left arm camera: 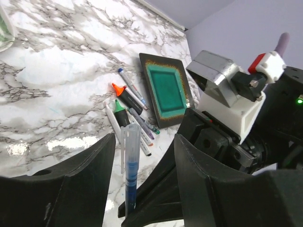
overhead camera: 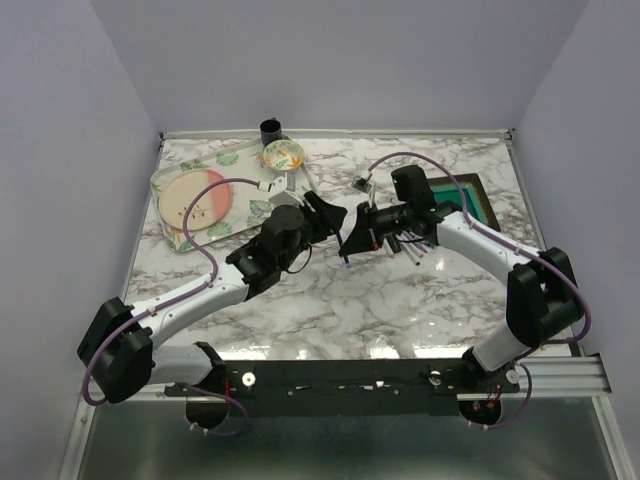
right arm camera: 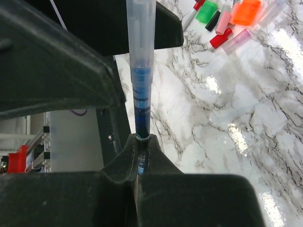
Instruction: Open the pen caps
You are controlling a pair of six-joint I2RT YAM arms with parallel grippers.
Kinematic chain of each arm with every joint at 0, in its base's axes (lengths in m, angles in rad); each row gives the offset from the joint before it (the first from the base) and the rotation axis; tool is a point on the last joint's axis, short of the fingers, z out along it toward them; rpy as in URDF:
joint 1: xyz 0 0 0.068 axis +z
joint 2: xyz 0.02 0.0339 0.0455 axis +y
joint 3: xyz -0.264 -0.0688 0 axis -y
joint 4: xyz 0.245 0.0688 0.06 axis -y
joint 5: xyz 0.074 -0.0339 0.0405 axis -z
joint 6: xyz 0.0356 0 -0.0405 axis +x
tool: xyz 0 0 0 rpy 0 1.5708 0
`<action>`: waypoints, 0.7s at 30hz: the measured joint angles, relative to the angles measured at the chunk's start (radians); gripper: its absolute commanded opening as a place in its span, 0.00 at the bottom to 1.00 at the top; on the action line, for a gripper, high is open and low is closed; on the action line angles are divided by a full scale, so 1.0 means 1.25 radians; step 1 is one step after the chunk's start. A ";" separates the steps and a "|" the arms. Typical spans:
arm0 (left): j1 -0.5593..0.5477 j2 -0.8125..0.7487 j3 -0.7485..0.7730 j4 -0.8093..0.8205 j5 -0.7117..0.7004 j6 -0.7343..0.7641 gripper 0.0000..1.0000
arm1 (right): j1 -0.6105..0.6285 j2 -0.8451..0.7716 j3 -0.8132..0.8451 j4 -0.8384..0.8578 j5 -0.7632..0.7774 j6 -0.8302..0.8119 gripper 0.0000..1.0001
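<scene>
R end effector is clenched on a clear pen w/ blue ink, up off the bench. L end effector is released, one side each way round the pen's other end. Other pens lie by the green tray.

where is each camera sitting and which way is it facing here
top external: above and behind the robot, looking down on the marble table; left arm and right arm show
left wrist: on the left arm, looking past the open left gripper at the blue pen, loose pens and green tray
right wrist: on the right arm, looking along the right gripper, shut on the blue pen, toward the table
shared: both wrist views show the blue pen and loose pens
</scene>
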 measured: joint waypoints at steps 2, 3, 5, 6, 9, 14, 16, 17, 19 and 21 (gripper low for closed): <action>0.002 0.004 0.006 -0.017 -0.002 0.001 0.52 | 0.000 0.000 0.000 -0.005 -0.001 -0.013 0.00; 0.004 0.005 0.006 -0.027 -0.002 0.003 0.50 | 0.000 0.000 0.000 -0.008 -0.001 -0.018 0.00; 0.006 0.012 0.006 -0.041 -0.002 0.007 0.49 | 0.000 0.000 0.001 -0.016 -0.001 -0.027 0.00; 0.008 0.016 0.006 -0.045 -0.001 0.008 0.48 | 0.000 0.000 0.001 -0.018 -0.001 -0.029 0.00; 0.009 0.023 0.006 -0.056 0.002 0.010 0.44 | 0.000 0.000 0.001 -0.023 -0.002 -0.036 0.00; 0.011 0.027 0.006 -0.050 0.020 0.010 0.00 | 0.000 0.001 0.001 -0.035 0.000 -0.041 0.00; 0.013 0.026 0.006 -0.044 0.031 0.012 0.00 | 0.000 0.003 0.002 -0.038 0.000 -0.046 0.00; 0.023 0.024 0.006 -0.045 0.042 0.010 0.00 | 0.000 0.005 0.005 -0.039 0.000 -0.049 0.00; 0.050 0.010 0.001 -0.045 0.068 -0.001 0.00 | 0.002 0.011 0.018 -0.033 0.000 -0.055 0.00; 0.096 -0.031 -0.026 -0.041 0.111 -0.019 0.00 | 0.009 0.015 0.035 -0.020 0.003 -0.064 0.00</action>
